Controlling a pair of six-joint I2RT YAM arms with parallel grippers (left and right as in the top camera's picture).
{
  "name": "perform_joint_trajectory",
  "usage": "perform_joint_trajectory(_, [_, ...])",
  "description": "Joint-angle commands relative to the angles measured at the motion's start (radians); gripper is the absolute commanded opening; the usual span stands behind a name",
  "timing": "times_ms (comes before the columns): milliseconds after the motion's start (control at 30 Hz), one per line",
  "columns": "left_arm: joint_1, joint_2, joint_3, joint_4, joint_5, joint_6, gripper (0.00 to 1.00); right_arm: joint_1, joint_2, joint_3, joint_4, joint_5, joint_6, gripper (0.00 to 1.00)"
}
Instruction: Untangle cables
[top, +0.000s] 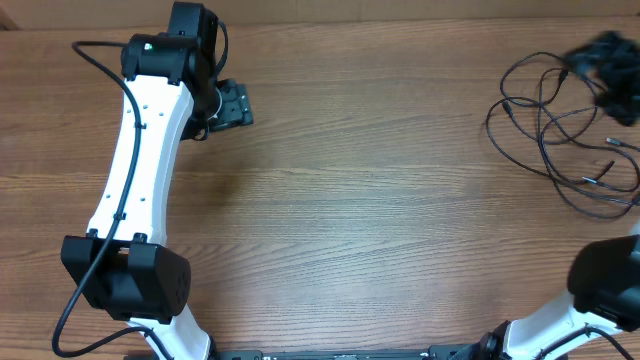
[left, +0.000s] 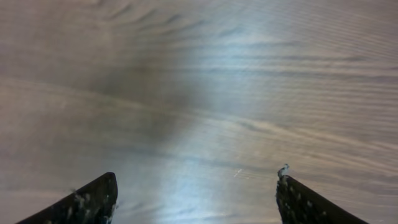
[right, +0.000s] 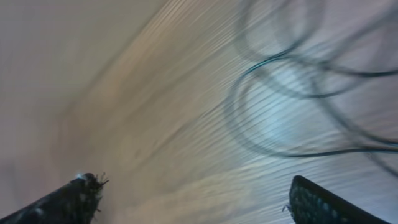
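Note:
The cables (top: 548, 150) lie as loose, overlapping black loops on the wooden table at the far right, with small plug ends pointing different ways. My right gripper (top: 600, 72) is a motion-blurred black shape above the top right of the tangle. In the right wrist view that gripper (right: 194, 186) is open with only bare wood between its fingers, and the cables (right: 311, 154) curve just ahead and to the right. My left gripper (top: 236, 103) hovers at the far left, well away from the cables. Seen from its own wrist, the left gripper (left: 196, 180) is open over bare table.
The left arm's white link (top: 140, 160) runs down the left side to its black base joint (top: 125, 280). The right arm's black joint (top: 605, 285) sits at the lower right, close below the cables. The table's far edge runs along the top.

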Motion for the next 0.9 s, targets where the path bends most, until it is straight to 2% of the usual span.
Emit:
perform_joint_trajectory(0, [-0.023,0.003,-0.001,0.039,0.035,0.094,0.84,0.139,-0.008,0.018,-0.016,0.005,-0.164,1.0])
perform_joint_trajectory(100, [-0.027,0.003,-0.001,0.072,0.031,0.155,0.91,0.262,-0.008,0.018,-0.032,0.122,-0.206,1.0])
perform_joint_trajectory(167, [-0.027,0.003,-0.001,0.082,0.011,0.17,1.0,0.335,-0.008,0.016,-0.035,0.193,-0.212,1.0])
perform_joint_trajectory(367, [0.002,0.003,-0.001,-0.003,-0.065,0.105,1.0,0.497,-0.007,-0.018,-0.042,0.249,-0.169,1.0])
perform_joint_trajectory(500, [0.027,0.003,-0.001,-0.14,-0.065,0.082,1.0,0.524,-0.007,-0.042,-0.098,0.315,-0.057,1.0])
perform_joint_trajectory(633, [0.043,0.003,-0.001,-0.265,-0.07,0.078,1.0,0.524,-0.009,-0.042,-0.187,0.314,-0.044,1.0])
perform_joint_trajectory(867, [0.046,-0.023,-0.025,-0.328,-0.073,0.071,1.0,0.524,-0.014,-0.042,-0.334,0.344,-0.024,1.0])
